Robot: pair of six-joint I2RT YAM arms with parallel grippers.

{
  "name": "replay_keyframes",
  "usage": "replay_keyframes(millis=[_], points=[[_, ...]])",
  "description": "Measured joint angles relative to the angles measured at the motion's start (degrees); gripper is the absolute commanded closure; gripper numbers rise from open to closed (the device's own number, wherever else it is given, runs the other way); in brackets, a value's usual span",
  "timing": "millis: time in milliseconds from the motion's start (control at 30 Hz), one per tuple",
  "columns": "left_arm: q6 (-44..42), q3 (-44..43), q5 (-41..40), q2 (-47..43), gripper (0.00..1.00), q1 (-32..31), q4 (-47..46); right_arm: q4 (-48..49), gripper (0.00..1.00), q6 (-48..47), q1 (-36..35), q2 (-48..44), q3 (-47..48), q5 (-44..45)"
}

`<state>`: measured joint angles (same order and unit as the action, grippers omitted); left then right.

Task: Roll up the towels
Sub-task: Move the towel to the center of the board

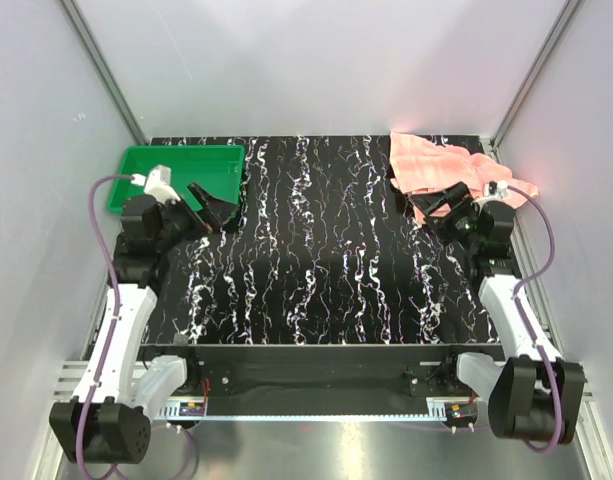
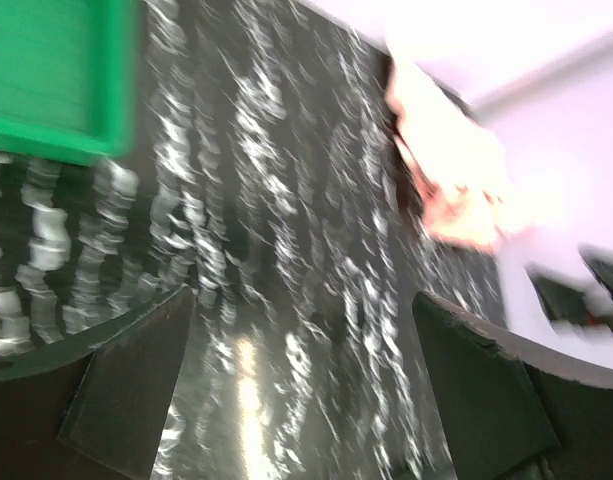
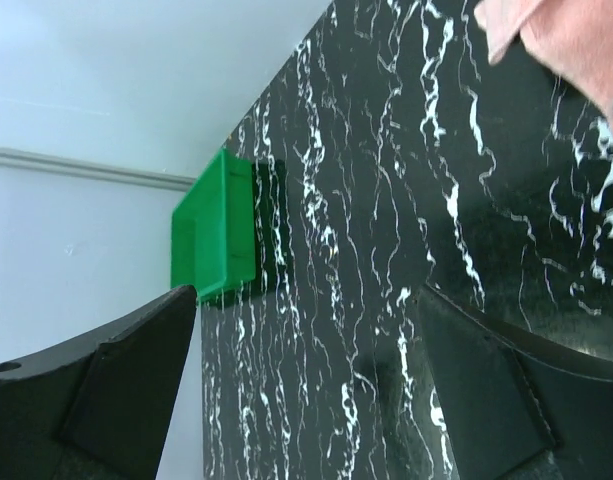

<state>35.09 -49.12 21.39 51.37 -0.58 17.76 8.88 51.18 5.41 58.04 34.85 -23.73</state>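
Observation:
The salmon-pink towels (image 1: 441,160) lie in a crumpled heap at the table's far right corner; they also show in the left wrist view as a blurred pink towel heap (image 2: 446,170) and as a towel edge (image 3: 571,45) at the top right of the right wrist view. My right gripper (image 1: 433,203) hovers open just in front of the heap, nothing between its fingers. My left gripper (image 1: 214,207) stands open at the far left beside the green tray, empty too. In the wrist views the left gripper (image 2: 301,345) and right gripper (image 3: 306,340) show only marbled tabletop between wide jaws.
A green tray (image 1: 176,172) sits at the far left corner, also seen as the green tray (image 3: 218,228) from the right wrist. The black white-veined tabletop (image 1: 316,260) is bounded by white walls and metal frame posts on three sides.

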Motion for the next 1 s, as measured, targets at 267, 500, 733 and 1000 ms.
replay_keyframes(millis=[267, 500, 733, 1000], points=[[-1.79, 0.61, 0.00, 0.83, 0.01, -3.02, 12.35, -19.63, 0.02, -10.86, -3.72, 13.75, 26.51, 9.84], [-10.21, -8.37, -11.19, -3.85, 0.01, -3.54, 27.43, -28.87, 0.09, -12.33, -4.76, 27.58, 39.56, 17.35], [-14.69, -6.86, -15.37, -12.66, 0.01, -3.69, 35.69, -33.51, 0.25, -8.57, -1.51, 39.04, 45.38, 19.02], [-14.78, -1.11, -12.83, -12.96, 0.01, -3.69, 37.22, -30.82, 0.35, -4.55, -0.92, 49.03, 46.29, 16.50]])
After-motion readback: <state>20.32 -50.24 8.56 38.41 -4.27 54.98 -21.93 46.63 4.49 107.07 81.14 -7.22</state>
